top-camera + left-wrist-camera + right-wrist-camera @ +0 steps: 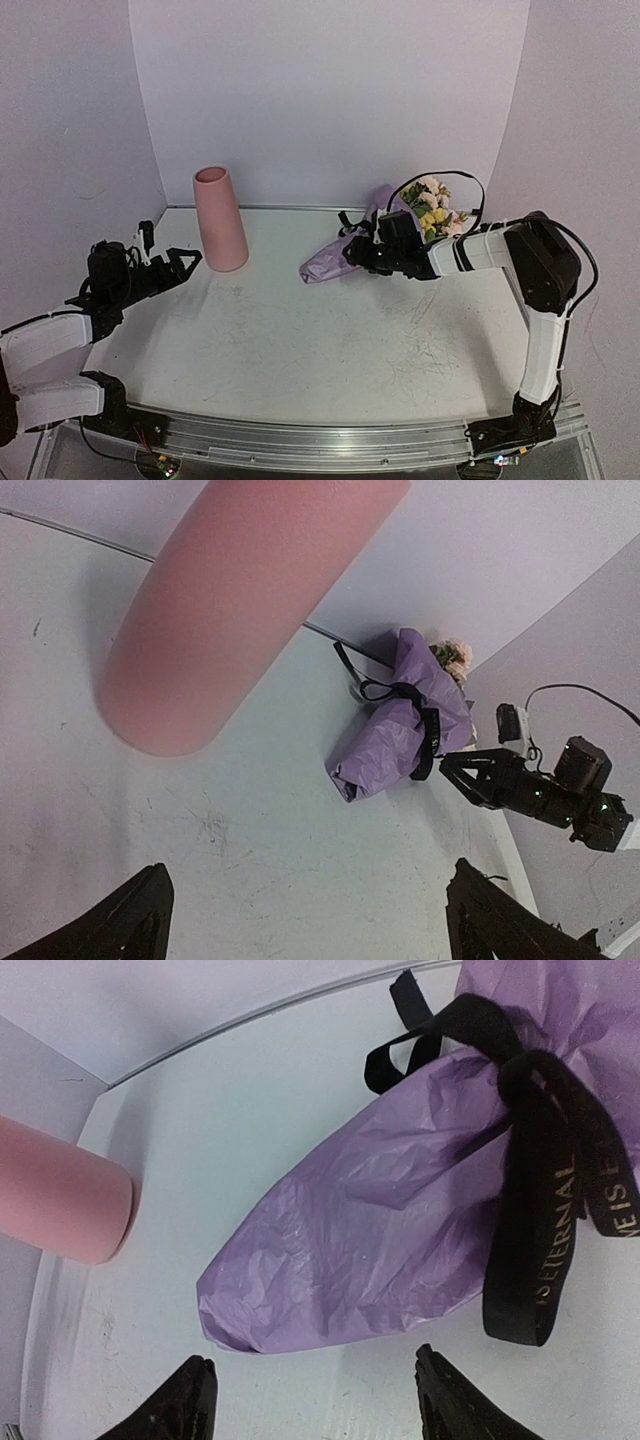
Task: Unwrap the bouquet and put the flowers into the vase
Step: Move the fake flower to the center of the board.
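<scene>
The bouquet lies on its side at the back right of the table, a crinkled lilac paper cone tied with a black ribbon. Its flowers, pink, cream and yellow, poke out at the far right end. The pink vase stands upright at the back left. My right gripper is open just short of the cone's narrow end, with bare table between its fingers. My left gripper is open and empty, low beside the vase and facing the bouquet.
White walls close in the table at the back and on both sides. A black cable loops above the flowers near the right arm. A loose ribbon tail trails on the table behind the cone.
</scene>
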`<action>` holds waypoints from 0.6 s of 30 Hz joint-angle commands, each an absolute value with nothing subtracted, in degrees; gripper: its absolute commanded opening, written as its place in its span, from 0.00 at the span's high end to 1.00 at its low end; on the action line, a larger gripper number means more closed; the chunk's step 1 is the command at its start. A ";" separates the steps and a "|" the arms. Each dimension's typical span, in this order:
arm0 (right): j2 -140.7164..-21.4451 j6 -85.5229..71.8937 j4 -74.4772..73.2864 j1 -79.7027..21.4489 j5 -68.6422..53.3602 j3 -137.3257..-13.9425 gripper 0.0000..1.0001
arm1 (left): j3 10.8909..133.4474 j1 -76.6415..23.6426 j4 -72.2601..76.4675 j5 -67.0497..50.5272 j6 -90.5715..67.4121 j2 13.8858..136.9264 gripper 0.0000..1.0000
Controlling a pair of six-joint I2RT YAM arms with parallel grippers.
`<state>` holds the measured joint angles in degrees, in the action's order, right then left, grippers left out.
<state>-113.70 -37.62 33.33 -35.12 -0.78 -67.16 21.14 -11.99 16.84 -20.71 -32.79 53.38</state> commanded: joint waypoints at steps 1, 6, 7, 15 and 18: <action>-116.96 -46.11 30.89 -35.07 2.80 -70.49 0.35 | 21.32 -14.06 17.93 -18.37 -31.53 54.10 0.04; -119.38 -51.10 29.52 -35.41 4.71 -72.07 0.38 | 21.71 -14.60 17.93 -18.35 -31.50 55.09 0.04; -119.88 -51.86 29.07 -35.45 4.96 -72.43 0.38 | 21.73 -14.65 17.94 -18.41 -31.44 55.11 0.04; -124.48 -56.06 26.06 -36.79 6.50 -77.36 0.54 | 21.61 -14.95 17.93 -18.61 -30.37 55.57 0.04; -125.36 -57.23 25.85 -36.94 6.69 -78.12 0.65 | 21.61 -14.99 17.93 -18.97 -30.06 55.55 0.04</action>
